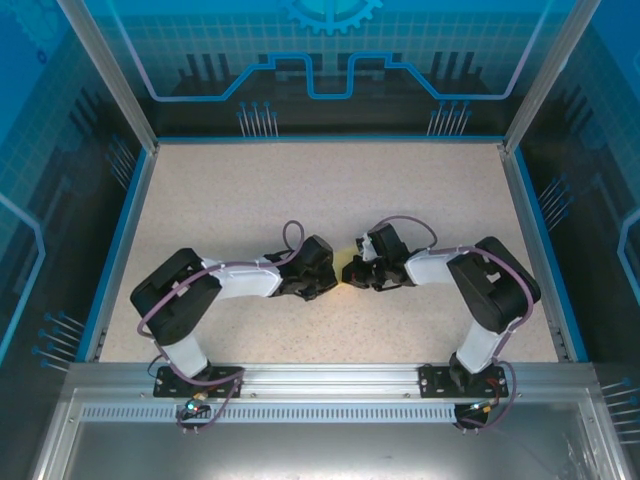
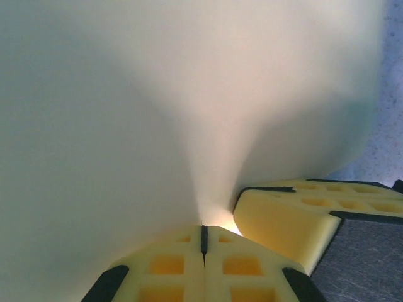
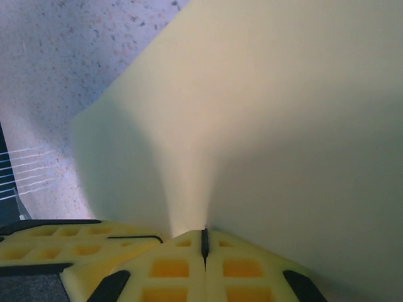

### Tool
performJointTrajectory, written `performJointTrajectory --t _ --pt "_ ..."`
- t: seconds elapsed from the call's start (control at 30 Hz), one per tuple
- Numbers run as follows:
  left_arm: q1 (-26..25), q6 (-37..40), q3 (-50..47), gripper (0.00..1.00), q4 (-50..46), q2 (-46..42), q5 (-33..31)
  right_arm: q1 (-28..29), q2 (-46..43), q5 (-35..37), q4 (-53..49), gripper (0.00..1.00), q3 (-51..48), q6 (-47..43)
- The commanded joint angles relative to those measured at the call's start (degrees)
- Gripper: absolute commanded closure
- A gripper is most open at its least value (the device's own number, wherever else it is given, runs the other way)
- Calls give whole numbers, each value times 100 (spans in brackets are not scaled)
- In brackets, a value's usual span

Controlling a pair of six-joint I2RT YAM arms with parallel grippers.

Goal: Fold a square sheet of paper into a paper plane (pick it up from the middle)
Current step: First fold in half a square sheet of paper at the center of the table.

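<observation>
The square sheet of paper (image 1: 349,266) sits at the middle of the speckled tabletop (image 1: 300,190), directly between the two tools, so neither arm is nearer; from above little more than a pale-yellow sliver shows between the fingertips. The left gripper (image 2: 203,234) is closed on the sheet's near edge, its yellow pads pressed together with the paper (image 2: 189,94) fanning up and away from the pinch; the right gripper (image 3: 204,236) is clamped on the sheet (image 3: 283,126) the same way. The two pinches lie just beside each other, since each wrist view has the other tool's fingers close alongside. A soft ridge runs straight out from each pinch, which I judge to be the line the coming fold turns on. Both arms reach inward with elbows bent outward, wrists low and facing each other; whether the sheet touches the table, I cannot tell.
</observation>
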Motion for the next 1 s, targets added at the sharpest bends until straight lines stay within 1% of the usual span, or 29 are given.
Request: performJointTrajectory --t 0.0,0.27,0.47,0.57,0.67,0.83,0.97 --pt "50 -1 -158 100 17 165 29 -9 147 -60 120 100 -71 37" --pt "66 111 -244 100 302 44 254 -14 189 -67 166 100 -205 37" --pt "127 231 -235 100 435 -279 328 17 179 -307 227 100 -194 2" --pt "128 215 -272 100 421 -270 338 47 201 -346 172 100 -112 -6" --pt "151 98 -405 100 366 -169 234 48 237 -302 118 100 -61 0" --pt "195 -163 -602 100 738 76 515 39 302 -297 122 100 -32 20" --pt "215 -290 -776 100 637 -1 443 9 314 -250 115 100 -41 21"
